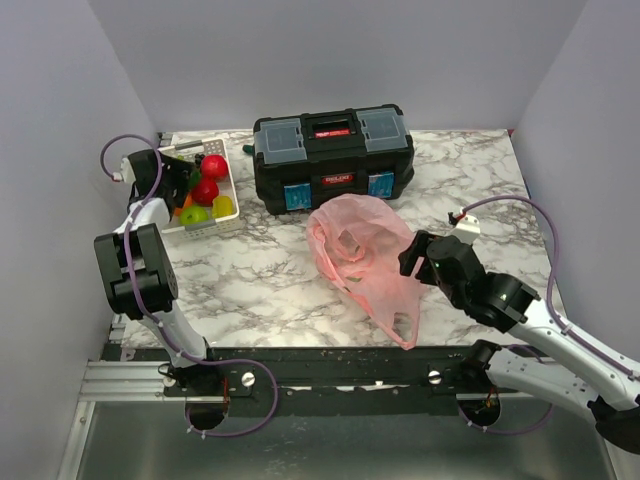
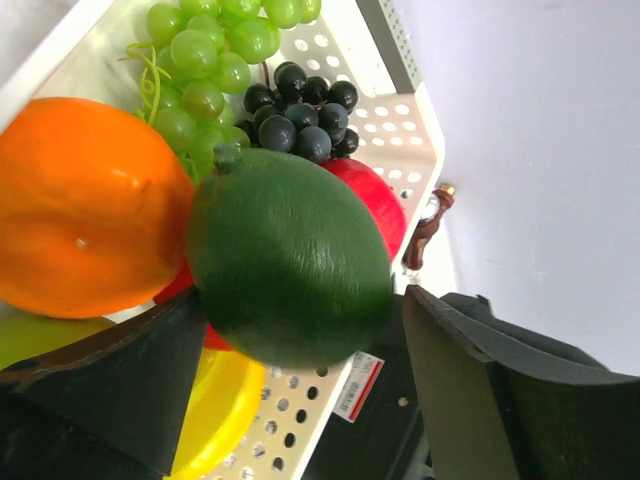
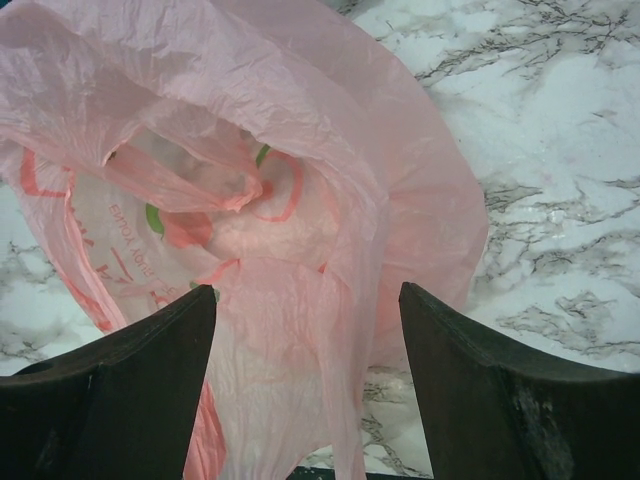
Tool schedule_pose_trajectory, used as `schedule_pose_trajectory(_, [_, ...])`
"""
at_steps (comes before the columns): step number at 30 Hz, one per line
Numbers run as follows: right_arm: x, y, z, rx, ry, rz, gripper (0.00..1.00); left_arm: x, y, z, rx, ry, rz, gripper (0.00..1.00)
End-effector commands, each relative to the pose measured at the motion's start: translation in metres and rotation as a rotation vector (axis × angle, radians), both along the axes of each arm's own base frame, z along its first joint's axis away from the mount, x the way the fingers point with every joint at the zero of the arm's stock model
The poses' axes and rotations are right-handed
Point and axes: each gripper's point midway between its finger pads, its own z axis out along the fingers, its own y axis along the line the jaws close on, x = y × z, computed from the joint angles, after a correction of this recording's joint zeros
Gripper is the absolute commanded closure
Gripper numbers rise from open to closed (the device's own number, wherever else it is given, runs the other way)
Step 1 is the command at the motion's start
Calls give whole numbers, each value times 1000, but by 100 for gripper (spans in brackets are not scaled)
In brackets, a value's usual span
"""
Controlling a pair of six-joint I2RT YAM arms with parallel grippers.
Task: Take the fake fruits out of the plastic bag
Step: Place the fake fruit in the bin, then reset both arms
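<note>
The pink plastic bag (image 1: pixel 365 250) lies crumpled at the table's middle right, and its folds hide what is inside. My right gripper (image 1: pixel 410 255) is open at the bag's right side, and in the right wrist view the gripper (image 3: pixel 306 290) has bag film (image 3: pixel 300 150) between its spread jaws. My left gripper (image 1: pixel 185 185) is open over the white basket (image 1: pixel 205 230). In the left wrist view a dark green fruit (image 2: pixel 290 260) sits between the open jaws of that gripper (image 2: pixel 303 300), against the left finger. Around it are an orange (image 2: pixel 85 210), dark purple grapes (image 2: pixel 305 110), a red apple (image 2: pixel 375 200) and a yellow lemon (image 2: pixel 220 400).
A black toolbox (image 1: pixel 333 160) stands at the back centre, just behind the bag. A light green grape bunch (image 2: pixel 200 60) lies in the basket too. Grey walls close in on the left, back and right. The table's metal rail (image 1: pixel 330 365) runs along the near edge.
</note>
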Motion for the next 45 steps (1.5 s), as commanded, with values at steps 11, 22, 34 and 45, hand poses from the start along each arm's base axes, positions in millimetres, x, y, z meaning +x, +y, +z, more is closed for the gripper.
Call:
schedule_pose_trajectory(11, [-1,4,17,43,-28,16,23,-28,-14,33,-36,-65,0,11])
schedule_pose_trajectory(22, [4,2,32,27,-72,15,17,-71,-160,107,52,-248,-384,11])
schedule_pose_trajectory(34, [1,-20,107,57,-220,-10,10,-191,-280,244,420,-712,-832,12])
schedule_pose_trajectory(45, [-13,-45,192,103,-440,21,4,-292,-243,356,590,-1157,-718,10])
